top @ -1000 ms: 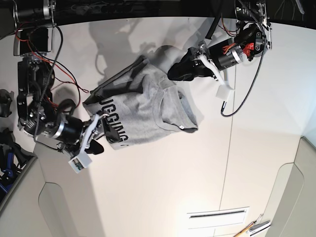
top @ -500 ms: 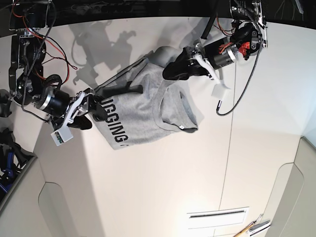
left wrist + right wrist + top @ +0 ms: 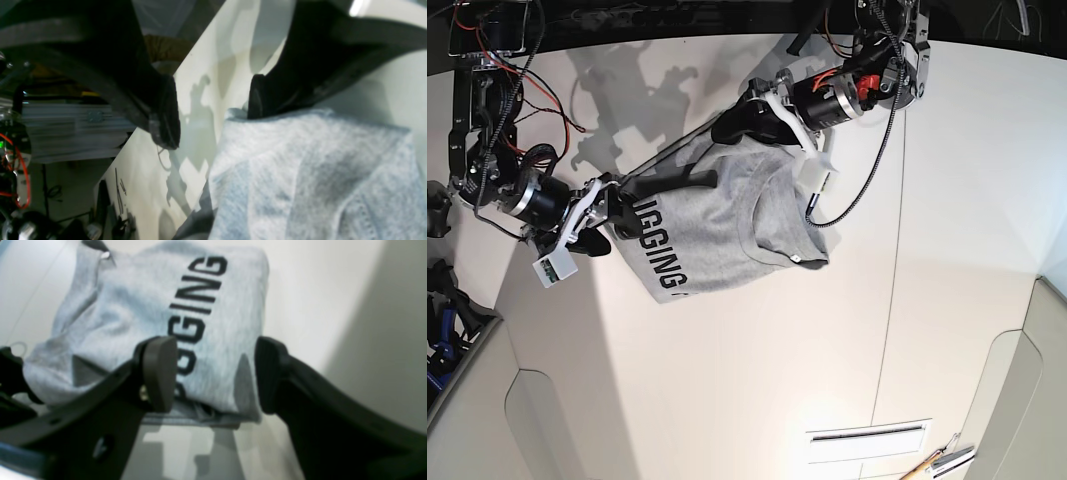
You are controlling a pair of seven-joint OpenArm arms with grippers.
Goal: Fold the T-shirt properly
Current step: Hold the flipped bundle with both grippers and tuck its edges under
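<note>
In the right wrist view the right gripper [image 3: 215, 373] fills the foreground, its two dark fingers [image 3: 160, 373] spread apart with nothing between them, hovering just before the near edge of the T-shirt [image 3: 150, 323]. The shirt is heather-grey cotton, bunched into a thick, partly folded bundle on the white table [image 3: 307, 306]. Bold black block lettering runs across its upper layer; the letters "GGING" can be read, the rest hidden behind the near finger. A lower layer of grey fabric pokes out beneath the lettered fold at the near edge.

In the base view the T-shirt [image 3: 727, 220] lies toward the upper middle of the table [image 3: 757, 390], rumpled, with the ribbed collar curving across its middle and the lettered panel turned toward the right gripper [image 3: 607, 225] at its edge. At the far side the left gripper [image 3: 742, 120] sits over the shirt's upper edge.

In the left wrist view the left gripper [image 3: 213, 110] has its fingers [image 3: 163, 113] spread; one tip touches the edge of the grey fabric [image 3: 317, 173], the other stands clear over the bare table [image 3: 200, 70]. Nothing is pinched.
</note>
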